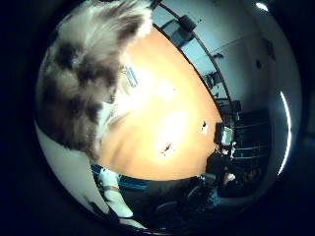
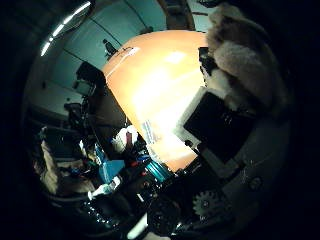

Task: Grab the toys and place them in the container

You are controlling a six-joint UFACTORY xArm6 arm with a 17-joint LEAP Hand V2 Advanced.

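Orange and glossy, the surface runs under our hand, catching bright glare. We see the hand's white and black parts beside a furry plush toy, cream with dark grey patches, which fills much of the little finger side view and sits very close to the palm. We cannot tell whether the fingers are curled round it. Beyond the surface's edge stand office chairs and pale walls with light strips.
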